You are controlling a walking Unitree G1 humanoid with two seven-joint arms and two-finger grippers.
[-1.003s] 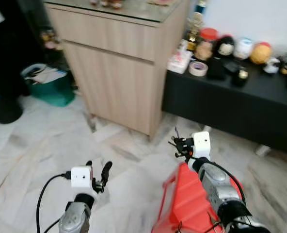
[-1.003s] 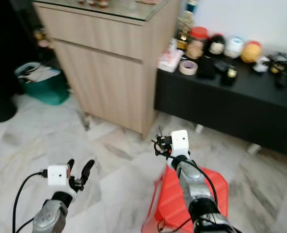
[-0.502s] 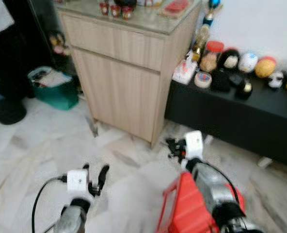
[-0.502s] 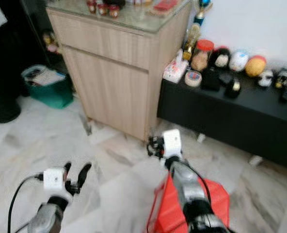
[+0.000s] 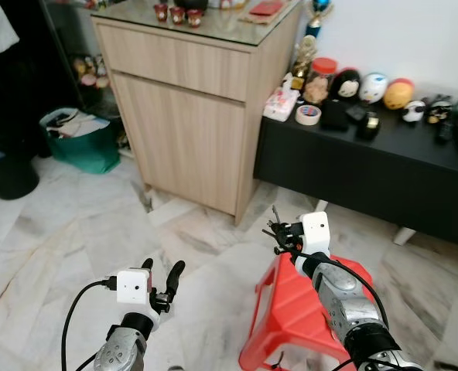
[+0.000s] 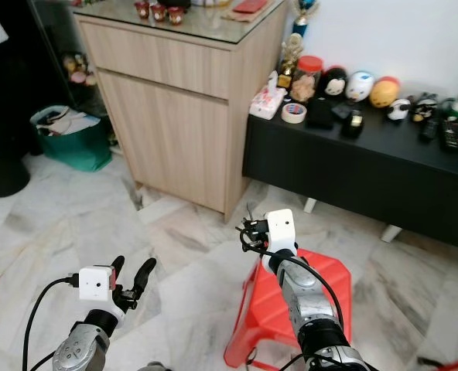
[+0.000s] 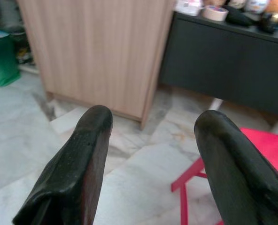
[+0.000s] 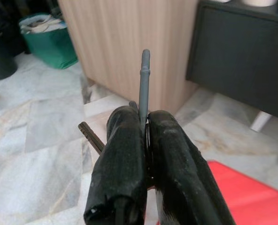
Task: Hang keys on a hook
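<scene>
My right hand [image 8: 146, 140] has its two fingers pressed tight on the keys [image 8: 144, 84]; one key stands up from between the fingertips and another pokes out sideways. I hold it above the far edge of a red stool [image 5: 306, 309] on the marble floor [image 5: 66, 232]. My left hand [image 7: 150, 140] is wide open with nothing in it, low at about 7 o'clock. At 12 o'clock stands a wooden cabinet [image 5: 190, 100], and at 2 o'clock a black surface [image 5: 384, 162] with small ornaments.
</scene>
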